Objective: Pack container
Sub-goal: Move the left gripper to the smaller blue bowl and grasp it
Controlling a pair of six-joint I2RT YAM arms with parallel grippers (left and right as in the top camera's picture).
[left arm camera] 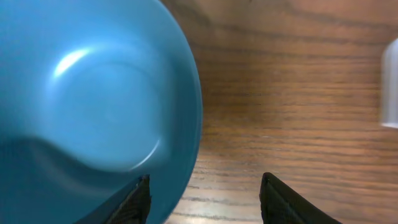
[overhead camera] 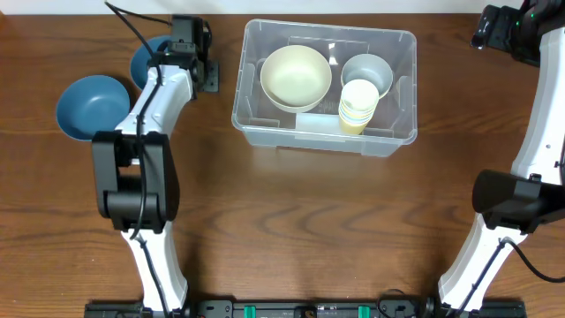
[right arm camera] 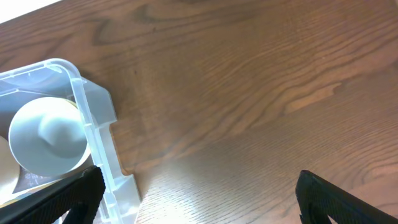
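I have the table (overhead camera: pixel 291 221) carrying the container (overhead camera: pixel 265 137) between my two sets of jaws. Its corner sits just beside the right jaws, which are spread wide above the wood. The left jaws are parted, unclenched, with the rim of a blue bowl (left arm camera: pixel 93 106) between them.

Brown wood-grain table (overhead camera: pixel 291 221)
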